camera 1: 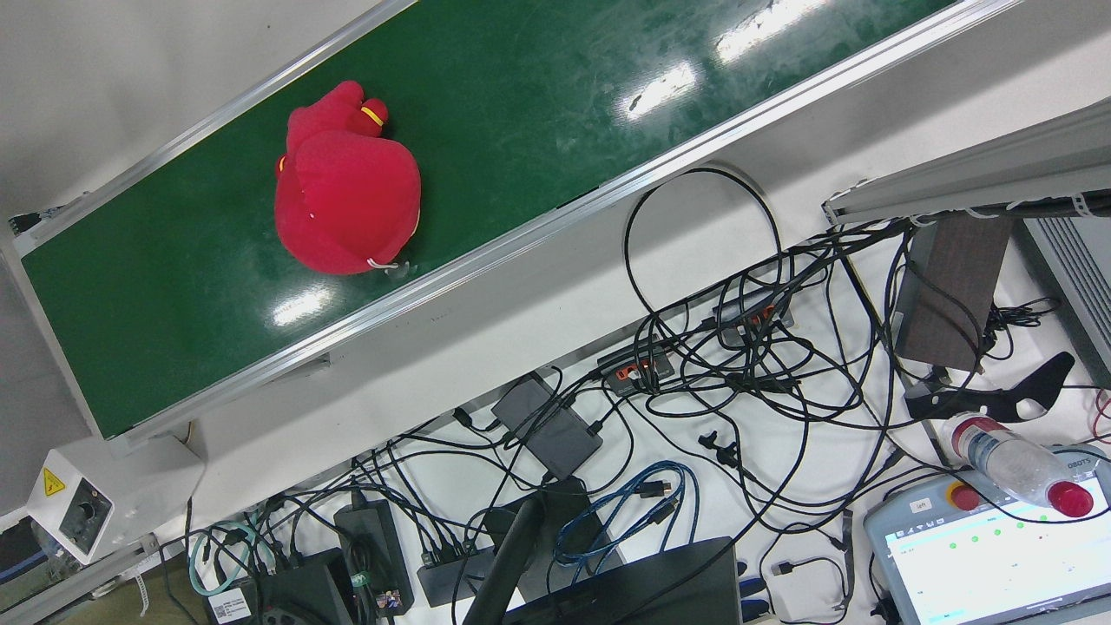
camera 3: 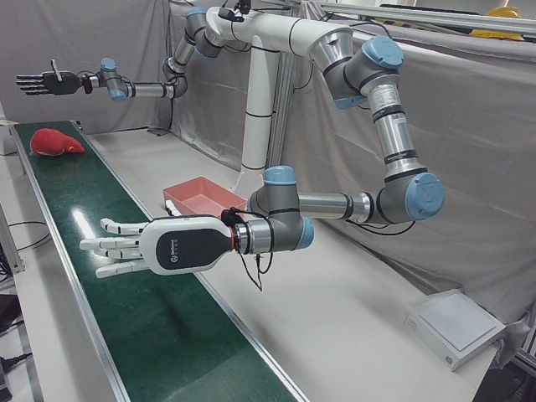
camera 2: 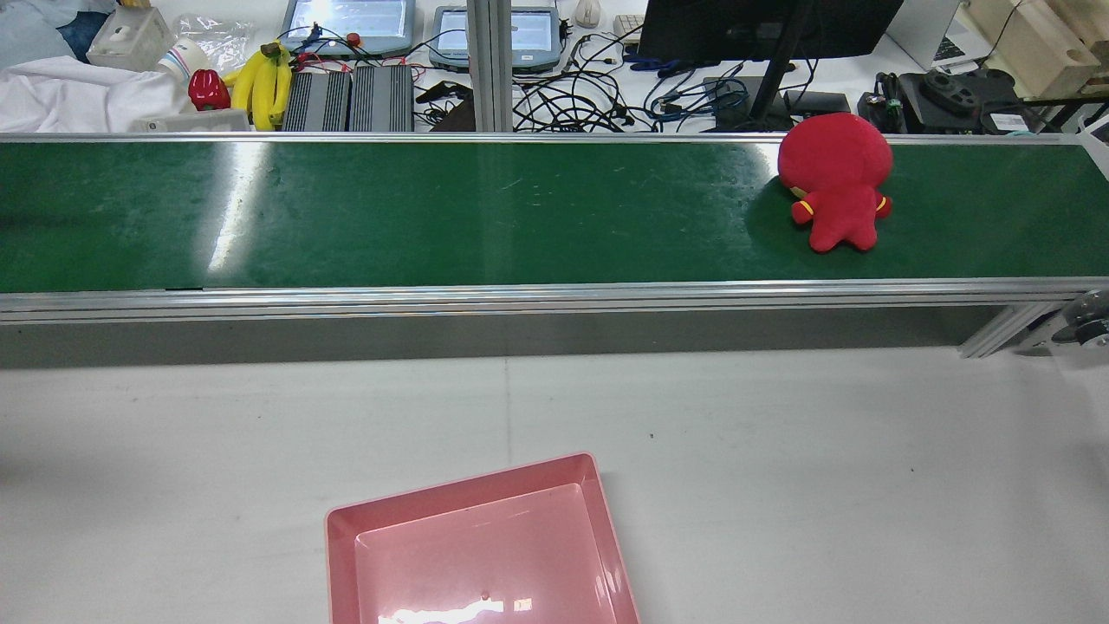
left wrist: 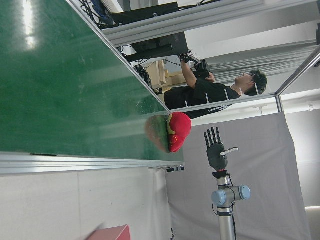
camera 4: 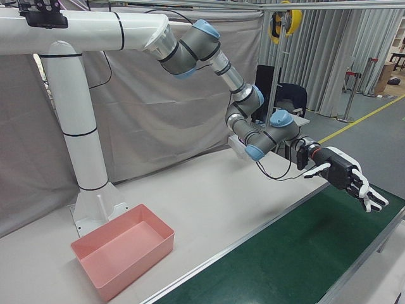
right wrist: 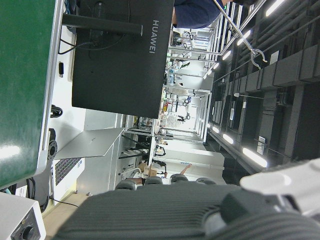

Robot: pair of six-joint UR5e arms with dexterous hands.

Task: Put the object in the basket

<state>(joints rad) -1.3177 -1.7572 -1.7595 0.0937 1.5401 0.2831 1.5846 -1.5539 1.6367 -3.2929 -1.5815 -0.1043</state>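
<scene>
Two hands: both bare and holding nothing
Left hand (camera 3: 126,245): fingers spread flat, hovering over the green belt (camera 2: 433,217), well apart from the toy
Right hand (camera 4: 351,180): fingers spread, raised above the belt's right end, near the toy
Toy: red plush doll (camera 2: 836,180), lying on the belt near its right end, towards the far rail
Basket (camera 2: 476,546): pink, empty, on the white table at its near edge, well apart from the doll
Handling: likely light, soft, squashy, not fragile, fuzzy rather than slippery
Hold: wrap fingers around the big round head or the body below it
</scene>
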